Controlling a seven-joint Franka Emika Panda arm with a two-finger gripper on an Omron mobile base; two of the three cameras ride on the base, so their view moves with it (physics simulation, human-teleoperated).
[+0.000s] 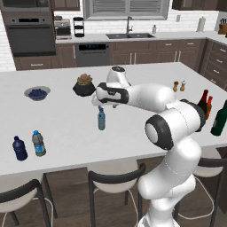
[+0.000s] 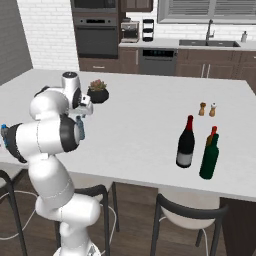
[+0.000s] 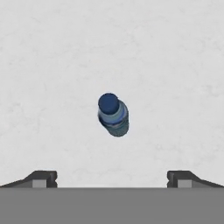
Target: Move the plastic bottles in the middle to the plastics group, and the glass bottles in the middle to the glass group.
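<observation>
One clear plastic bottle (image 1: 101, 119) (image 2: 80, 128) stands upright mid-counter; the hand view looks straight down on its blue cap (image 3: 113, 114). My gripper (image 1: 100, 105) (image 2: 82, 115) (image 3: 112, 179) hovers just above it, open, with nothing between the fingertips (image 3: 43, 178). A second clear plastic bottle (image 1: 38, 143) stands beside the navy-blue bottle (image 1: 19, 148) of the plastics group at the near left. The tall dark wine bottle (image 2: 186, 142) (image 1: 203, 102) stands at the right, close to the green bottle (image 2: 209, 157) (image 1: 219, 119) and the small brown red-topped bottle (image 2: 213, 132) (image 1: 209, 106) of the glass group.
A potted plant (image 1: 84, 85) (image 2: 98, 92) sits just beyond the gripper. A bowl of blueberries (image 1: 37, 92) lies far left. Salt and pepper shakers (image 1: 179, 85) (image 2: 207, 108) stand behind the glass bottles. Stools (image 1: 115, 177) line the counter's near edge.
</observation>
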